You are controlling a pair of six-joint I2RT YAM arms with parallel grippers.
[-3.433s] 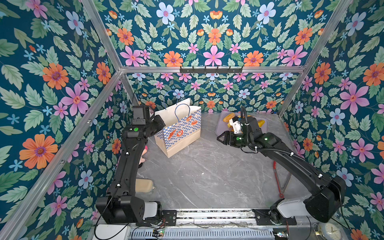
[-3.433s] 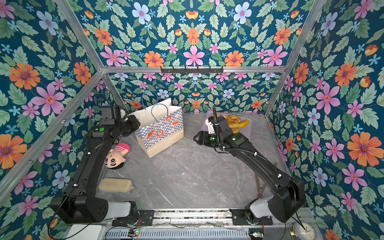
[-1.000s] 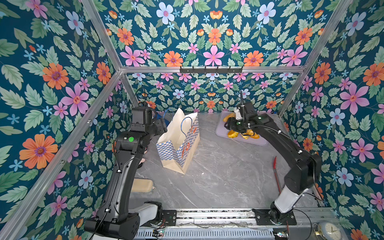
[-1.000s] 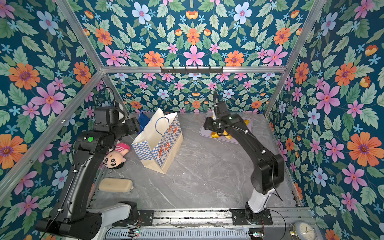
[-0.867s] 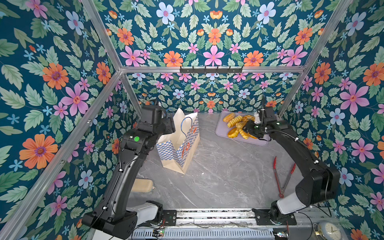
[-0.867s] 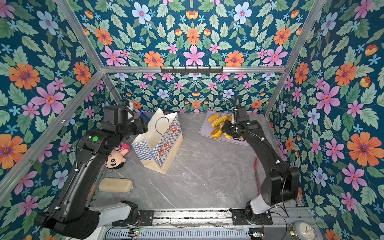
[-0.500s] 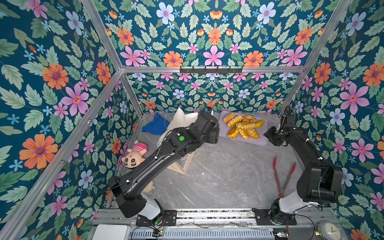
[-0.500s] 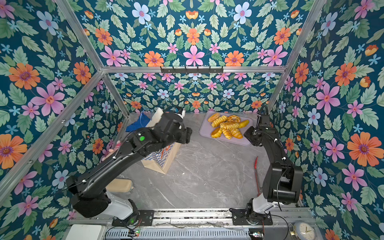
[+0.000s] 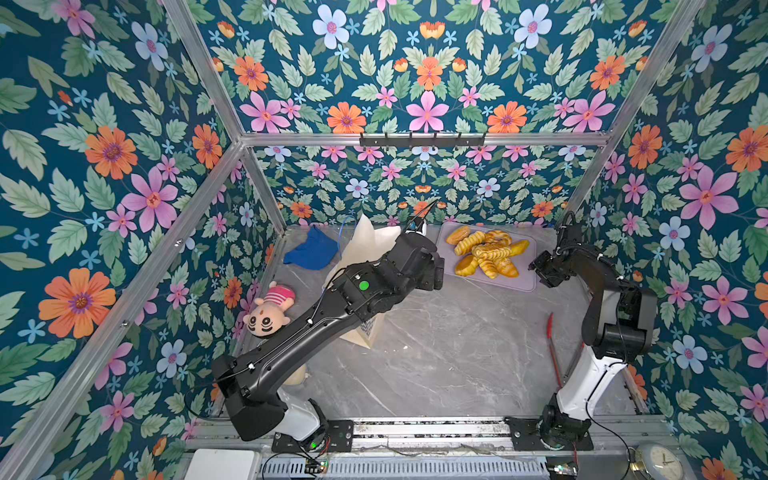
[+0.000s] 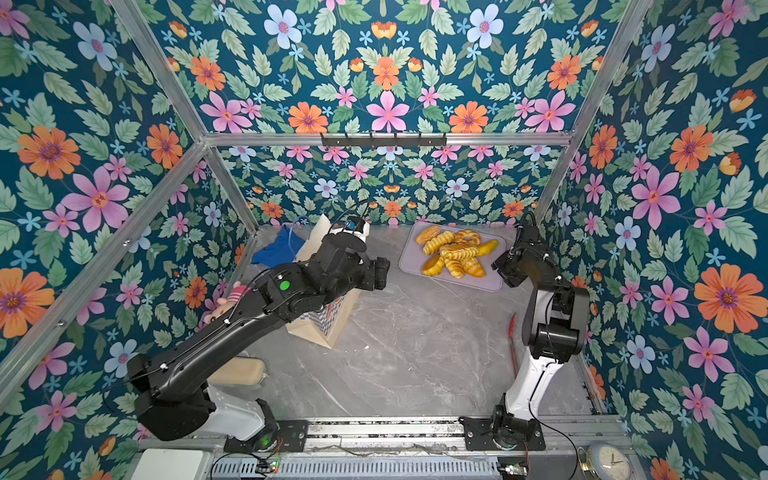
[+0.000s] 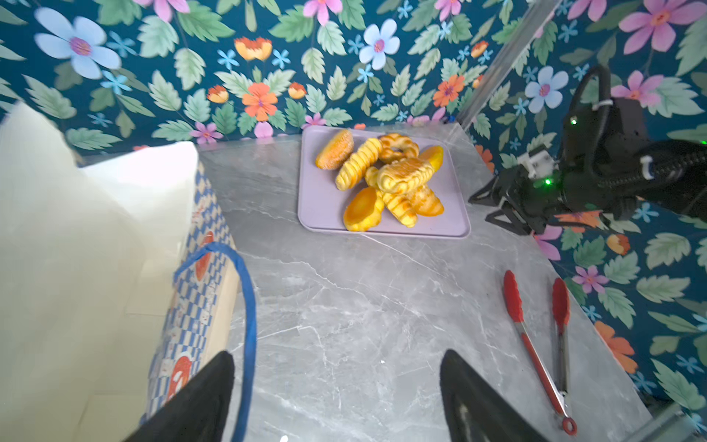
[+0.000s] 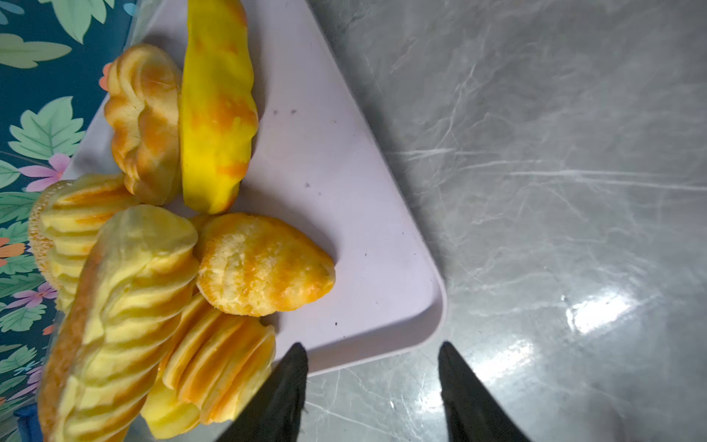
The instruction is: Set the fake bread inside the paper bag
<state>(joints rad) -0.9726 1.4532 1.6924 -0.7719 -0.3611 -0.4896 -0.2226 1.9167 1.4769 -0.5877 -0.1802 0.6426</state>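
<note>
Hovering left end effector (image 11: 336, 354) spread wide, empty, beside paper bag (image 11: 193, 302), right end effector (image 12: 371, 346) parted, empty, beside fake bread (image 12: 260, 264)

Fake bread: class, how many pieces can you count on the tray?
8 fake bread pieces, all heaped together on the lilac tray at the back right of the table, several overlapping. A ninth may hide under the pile.

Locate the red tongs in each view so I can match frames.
Top view: red tongs on the marble tabletop, beside the right arm, nearer the camera than the tray.
Top view: same place, red tongs beside the right arm.
Left wrist: red tongs flat on the marble, across from the paper bag.
Right wrist: not in it.
Shared landmark: lilac tray of fake bread.
</note>
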